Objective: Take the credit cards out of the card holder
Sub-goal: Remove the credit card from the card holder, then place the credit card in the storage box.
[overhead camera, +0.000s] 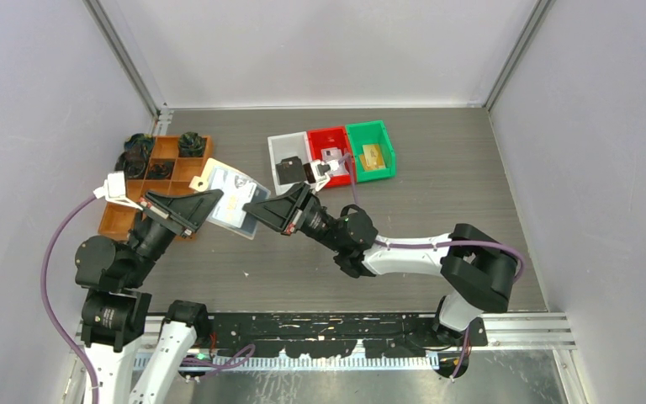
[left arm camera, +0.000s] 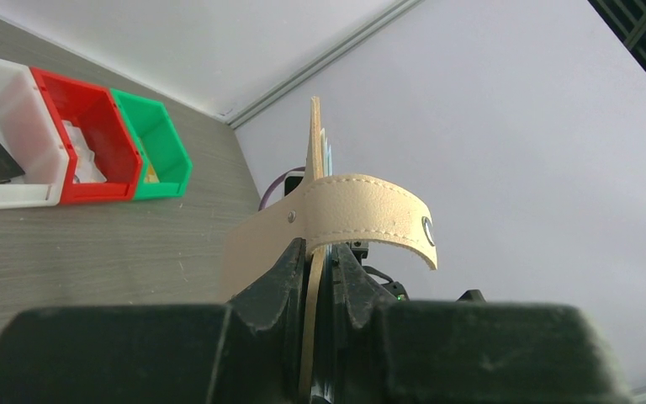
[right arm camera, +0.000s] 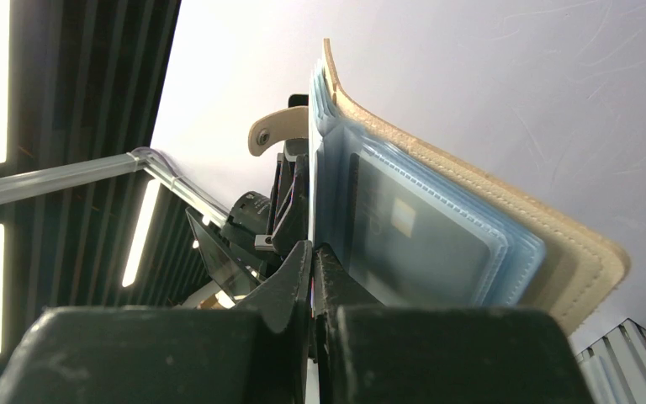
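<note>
My left claw (left arm camera: 313,252) is clamped on the tan leather-like folding card holder (left arm camera: 362,215), held above the dark grey wood-grain table (overhead camera: 437,210). My right claw (right arm camera: 313,257) pinches a thin edge of its clear sleeves, where pale grey credit cards (right arm camera: 420,244) sit, print unreadable. Pale walls (overhead camera: 320,50) surround.

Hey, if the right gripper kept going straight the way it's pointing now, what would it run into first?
The card holder: the right gripper has its edge between closed fingers. Just beyond, probably, the left gripper.
</note>
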Action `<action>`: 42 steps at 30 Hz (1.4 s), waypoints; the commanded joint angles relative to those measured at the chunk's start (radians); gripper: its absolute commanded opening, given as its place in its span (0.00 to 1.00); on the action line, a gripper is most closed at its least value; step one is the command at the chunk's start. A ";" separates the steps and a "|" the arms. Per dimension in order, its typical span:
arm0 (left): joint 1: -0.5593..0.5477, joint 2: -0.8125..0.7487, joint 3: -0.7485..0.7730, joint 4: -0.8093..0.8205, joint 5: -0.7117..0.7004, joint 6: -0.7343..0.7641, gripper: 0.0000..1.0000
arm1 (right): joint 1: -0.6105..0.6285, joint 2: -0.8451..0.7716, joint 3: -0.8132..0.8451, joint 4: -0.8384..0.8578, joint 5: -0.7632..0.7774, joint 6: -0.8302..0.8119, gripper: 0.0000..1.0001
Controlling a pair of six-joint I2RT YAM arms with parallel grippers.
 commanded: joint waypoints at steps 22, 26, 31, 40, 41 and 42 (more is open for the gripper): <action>0.004 0.019 0.121 0.063 -0.089 0.027 0.00 | 0.001 -0.112 -0.101 0.050 0.027 -0.056 0.01; 0.004 0.027 0.134 0.046 -0.113 0.102 0.00 | -0.019 -0.157 -0.172 0.042 0.035 -0.051 0.01; 0.004 0.052 0.164 0.014 -0.096 0.231 0.00 | -0.122 -0.253 -0.281 -0.086 0.009 0.013 0.01; 0.004 0.106 0.155 -0.068 0.160 0.455 0.00 | -0.535 -0.302 0.078 -1.201 -0.233 -0.374 0.01; 0.004 0.116 0.146 -0.087 0.206 0.484 0.00 | -0.565 -0.266 0.147 -1.306 -0.232 -0.453 0.01; 0.003 0.125 0.139 -0.103 0.249 0.505 0.00 | -0.591 -0.226 0.220 -1.410 -0.229 -0.517 0.01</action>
